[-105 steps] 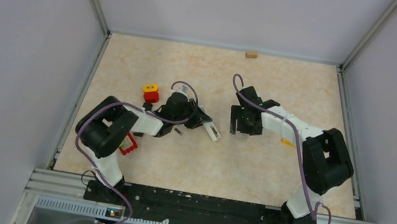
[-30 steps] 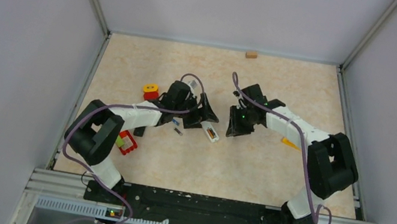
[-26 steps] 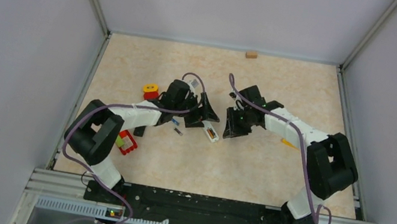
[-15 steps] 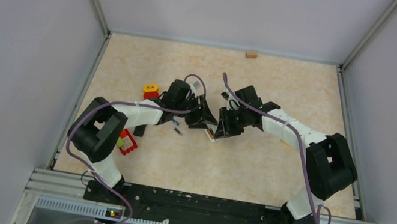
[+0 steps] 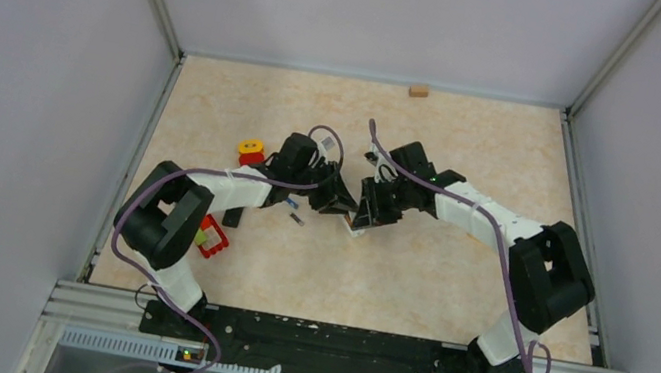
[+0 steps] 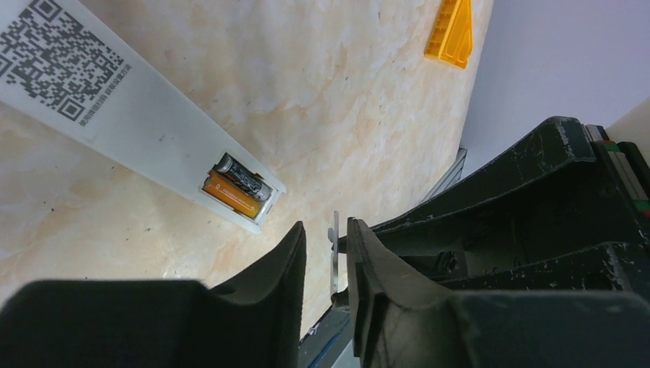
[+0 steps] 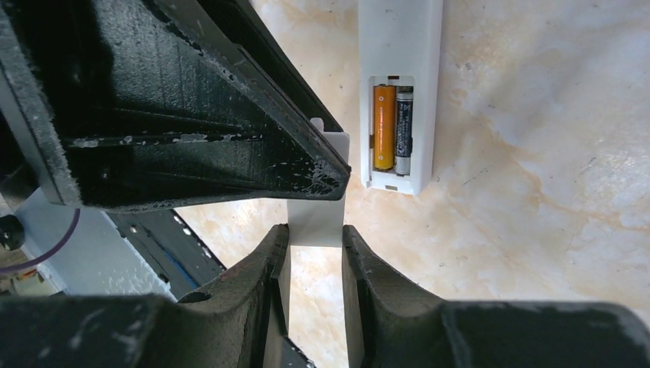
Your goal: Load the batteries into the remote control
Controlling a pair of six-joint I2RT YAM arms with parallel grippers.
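Note:
The white remote [image 7: 400, 46] lies back up with its compartment open, an orange battery [image 7: 384, 126] and a dark battery [image 7: 404, 126] side by side in it. It also shows in the left wrist view [image 6: 115, 115]. A thin white battery cover [image 7: 316, 216] is held in the air above the remote's end. My right gripper [image 7: 314, 230] is shut on its side edges. My left gripper [image 6: 326, 226] straddles the cover [image 6: 335, 253] with a narrow gap on each side. In the top view both grippers meet [image 5: 355, 209]. A blue battery [image 5: 289, 203] and a dark battery [image 5: 298, 219] lie loose left of them.
An orange wedge [image 6: 452, 31] lies to the right near the right arm. A red and yellow object [image 5: 251, 151] and a red piece [image 5: 212, 238] sit by the left arm. A small wooden block [image 5: 418, 90] lies at the back edge.
My right gripper has moved left to meet the left gripper and has closed round the white cover. The left gripper has risen beside the remote.

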